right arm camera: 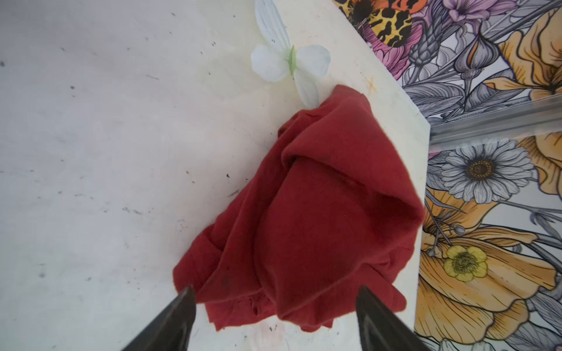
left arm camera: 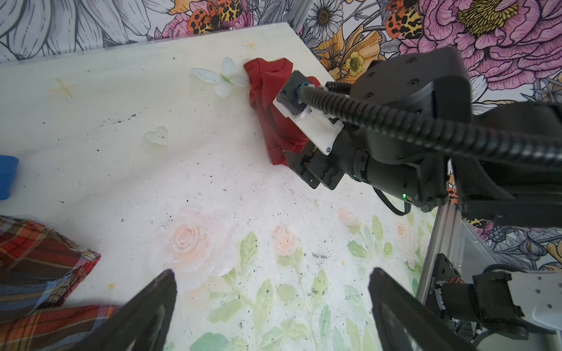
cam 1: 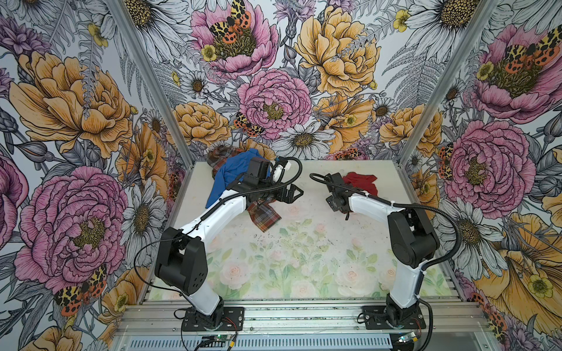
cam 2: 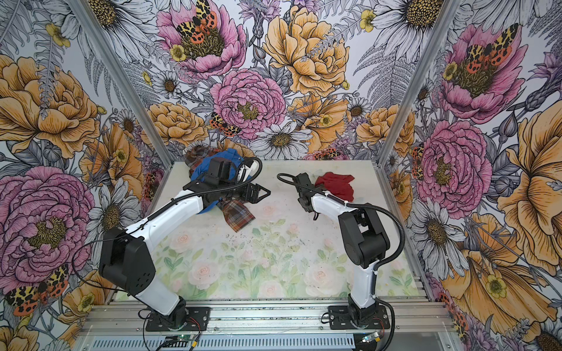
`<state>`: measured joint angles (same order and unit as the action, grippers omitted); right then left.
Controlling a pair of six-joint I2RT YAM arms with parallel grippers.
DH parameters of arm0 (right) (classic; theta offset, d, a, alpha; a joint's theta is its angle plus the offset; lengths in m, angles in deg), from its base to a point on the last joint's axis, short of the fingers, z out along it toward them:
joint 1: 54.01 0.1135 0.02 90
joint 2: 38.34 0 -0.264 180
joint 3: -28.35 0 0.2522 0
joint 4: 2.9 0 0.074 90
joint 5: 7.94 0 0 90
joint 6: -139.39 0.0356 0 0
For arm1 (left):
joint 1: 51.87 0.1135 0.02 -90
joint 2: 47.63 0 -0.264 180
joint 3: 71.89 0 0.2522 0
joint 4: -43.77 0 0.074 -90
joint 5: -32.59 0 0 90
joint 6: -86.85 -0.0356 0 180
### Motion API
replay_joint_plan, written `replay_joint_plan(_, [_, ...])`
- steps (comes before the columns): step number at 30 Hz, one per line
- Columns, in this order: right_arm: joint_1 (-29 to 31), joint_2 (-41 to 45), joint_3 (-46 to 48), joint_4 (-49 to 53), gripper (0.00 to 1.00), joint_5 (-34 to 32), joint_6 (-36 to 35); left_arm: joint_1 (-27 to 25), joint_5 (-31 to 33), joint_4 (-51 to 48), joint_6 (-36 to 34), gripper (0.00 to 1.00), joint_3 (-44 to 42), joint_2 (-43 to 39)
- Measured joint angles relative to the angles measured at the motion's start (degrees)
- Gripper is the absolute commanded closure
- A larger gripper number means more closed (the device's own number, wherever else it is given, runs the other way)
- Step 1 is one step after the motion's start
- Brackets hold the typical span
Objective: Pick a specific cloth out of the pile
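Observation:
The cloth, plain red and crumpled, lies on the table at the back right, well apart from the pile. In the right wrist view the cloth fills the space just beyond my right gripper, whose jaws stand open with the cloth's near hem between the tips, not pinched. The pile at the back left is a blue cloth over a red-brown plaid one. My left gripper hovers open and empty beside the pile, over bare table.
A white printed flower shows just beyond the red cloth, and a clear heart shape sits mid-table. The red cloth lies near the table's right edge. Flowered walls and aluminium posts close in the back and sides.

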<state>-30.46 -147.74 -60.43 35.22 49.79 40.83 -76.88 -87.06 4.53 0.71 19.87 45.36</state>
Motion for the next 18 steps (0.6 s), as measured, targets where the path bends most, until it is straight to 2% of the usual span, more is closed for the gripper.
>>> replay_joint_plan(4, [-0.17, -3.04, -0.59, 0.33, 0.18, -3.21, -1.49, 0.00, 0.00, -0.02, 0.00, 0.01, 0.00, -0.11])
replay_joint_plan(11, [-0.26, -8.33, -4.37, 3.50, 0.19, -4.04, -1.66, 0.00, 0.00, -0.02, 0.00, 0.01, 0.00, -0.31])
replay_joint_plan(13, [-0.46, -9.29, -5.70, 4.61, 0.23, -4.07, -1.68, 0.00, 0.00, -0.02, 0.00, 0.01, 0.00, -0.31])
replay_joint_plan(15, [-0.66, -10.34, -7.32, 6.16, 0.31, -3.76, -1.57, 0.00, 0.00, -0.02, 0.00, 0.01, 0.00, -0.31])
replay_joint_plan(18, [-1.44, -12.35, -10.43, 8.46, 0.63, -1.33, -0.74, 0.00, 0.00, -0.02, 0.00, 0.01, 0.00, -0.33])
